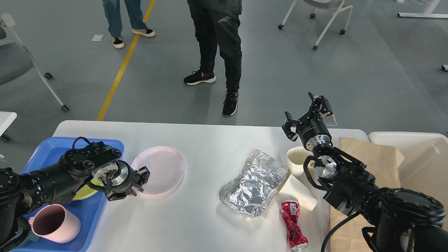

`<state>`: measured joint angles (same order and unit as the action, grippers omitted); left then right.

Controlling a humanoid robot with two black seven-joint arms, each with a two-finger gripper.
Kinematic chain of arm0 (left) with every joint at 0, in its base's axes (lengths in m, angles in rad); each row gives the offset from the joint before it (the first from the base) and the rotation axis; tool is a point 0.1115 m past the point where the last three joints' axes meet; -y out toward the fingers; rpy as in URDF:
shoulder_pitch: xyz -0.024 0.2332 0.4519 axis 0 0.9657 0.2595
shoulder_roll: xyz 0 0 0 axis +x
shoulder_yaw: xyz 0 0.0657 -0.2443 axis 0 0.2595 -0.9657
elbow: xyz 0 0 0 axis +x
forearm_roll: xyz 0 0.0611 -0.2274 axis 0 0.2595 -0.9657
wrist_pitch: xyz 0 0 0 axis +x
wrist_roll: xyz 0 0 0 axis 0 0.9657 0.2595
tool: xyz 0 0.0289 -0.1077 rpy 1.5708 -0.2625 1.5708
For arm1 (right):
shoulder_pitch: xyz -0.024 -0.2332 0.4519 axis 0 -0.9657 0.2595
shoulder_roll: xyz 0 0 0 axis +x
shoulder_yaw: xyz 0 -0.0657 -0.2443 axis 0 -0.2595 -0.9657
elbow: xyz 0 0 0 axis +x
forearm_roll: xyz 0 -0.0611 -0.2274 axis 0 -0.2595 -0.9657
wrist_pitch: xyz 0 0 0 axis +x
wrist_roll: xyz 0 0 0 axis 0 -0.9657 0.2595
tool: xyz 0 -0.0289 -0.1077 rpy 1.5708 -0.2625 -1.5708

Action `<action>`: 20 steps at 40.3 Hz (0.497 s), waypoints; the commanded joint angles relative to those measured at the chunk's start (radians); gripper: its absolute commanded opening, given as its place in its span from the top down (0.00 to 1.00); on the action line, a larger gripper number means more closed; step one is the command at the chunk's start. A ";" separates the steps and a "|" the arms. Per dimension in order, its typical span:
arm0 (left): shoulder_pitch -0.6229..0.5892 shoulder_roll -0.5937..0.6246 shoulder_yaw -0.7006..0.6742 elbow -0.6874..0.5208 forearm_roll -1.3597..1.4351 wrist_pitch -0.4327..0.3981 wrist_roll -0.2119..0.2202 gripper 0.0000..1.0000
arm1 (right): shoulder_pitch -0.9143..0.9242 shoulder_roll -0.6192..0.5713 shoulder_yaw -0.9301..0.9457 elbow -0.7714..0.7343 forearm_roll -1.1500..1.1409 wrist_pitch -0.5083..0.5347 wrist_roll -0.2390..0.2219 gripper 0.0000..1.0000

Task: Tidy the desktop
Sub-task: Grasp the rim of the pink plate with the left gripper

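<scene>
Even, bright overhead light fills the room, leaving only soft shadows under the plate (158, 169) and arms on the white table (210, 140), sharp glints on the crumpled foil (253, 182), and everything crisply in focus.

White desktop (203, 224); blue tray (52, 150) with yellow dish (82, 193) and pink ribbed mug (56, 224). Pale pink plate (161, 169), silver crinkled foil (253, 182). Red can (293, 225), brown paper bag (376, 157).

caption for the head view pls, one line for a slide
Left gripper at the pink plate's near rim; foil, crushed can on desktop.
</scene>
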<state>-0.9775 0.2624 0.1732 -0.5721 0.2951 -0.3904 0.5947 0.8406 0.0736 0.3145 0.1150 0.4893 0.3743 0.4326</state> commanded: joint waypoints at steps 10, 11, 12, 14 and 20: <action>-0.007 0.006 -0.001 0.000 -0.004 -0.047 0.002 0.94 | 0.000 0.000 0.000 0.000 0.000 0.000 0.000 0.00; -0.009 0.006 -0.001 0.000 -0.007 -0.057 0.002 0.97 | 0.000 0.000 0.000 0.000 0.000 0.000 0.000 0.00; -0.009 0.008 -0.001 0.000 -0.008 -0.062 0.005 0.98 | 0.000 0.000 0.000 0.000 0.000 0.000 0.000 0.00; -0.009 0.008 -0.001 0.000 -0.010 -0.065 0.011 0.99 | 0.000 0.000 0.000 0.000 0.000 0.000 0.000 0.00; -0.010 0.006 -0.001 -0.002 -0.014 -0.070 0.024 1.00 | 0.000 0.000 0.000 0.000 0.000 0.000 0.000 0.00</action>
<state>-0.9875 0.2697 0.1712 -0.5724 0.2842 -0.4553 0.6084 0.8406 0.0736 0.3145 0.1150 0.4893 0.3743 0.4326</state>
